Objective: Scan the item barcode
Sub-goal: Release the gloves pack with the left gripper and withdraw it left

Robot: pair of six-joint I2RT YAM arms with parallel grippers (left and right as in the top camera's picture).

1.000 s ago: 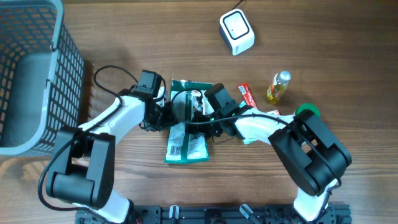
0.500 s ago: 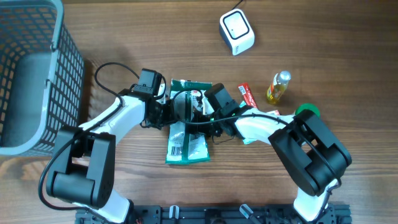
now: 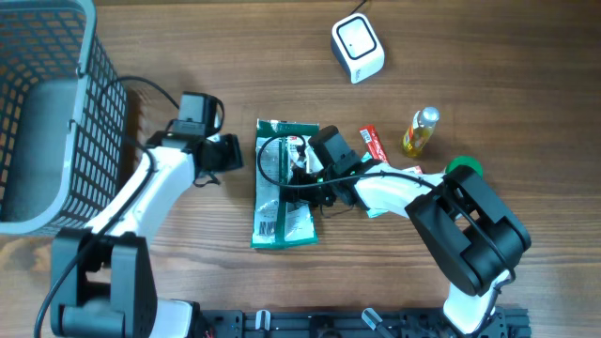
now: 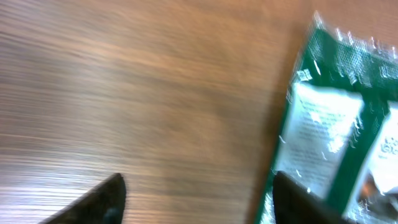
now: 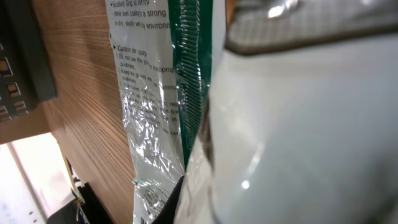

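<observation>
On the wooden table [image 3: 488, 84], a flat green-and-white foil pouch [image 3: 282, 192] lies lengthwise in front of the two arms, its white printed panel at the near end and its green top edge pointing away. The right gripper [image 3: 299, 175] is clenched over the middle of the pouch, fingertips down on the film near its right edge. Its wrist camera is filled by crinkled clear-and-green wrapping [image 5: 149, 106] and a blurred white mass, so whether the film is actually pinched cannot be told. To the left, just apart from the pouch's long edge, the left gripper [image 3: 232, 153] hangs released over bare wood. Its own camera shows two dark fingertips [image 4: 102, 198] spread wide with only table grain between them and the pouch [image 4: 336, 130] off to one side. Right of the pouch sit a round green object [image 3: 463, 167], a small red packet [image 3: 372, 143] and a yellow bottle with a silver cap [image 3: 422, 130]. A grey plastic mesh basket [image 3: 47, 113] fills the left edge. Farthest back, well apart from the pouch, stands a white rounded box-shaped scanner [image 3: 357, 49].
</observation>
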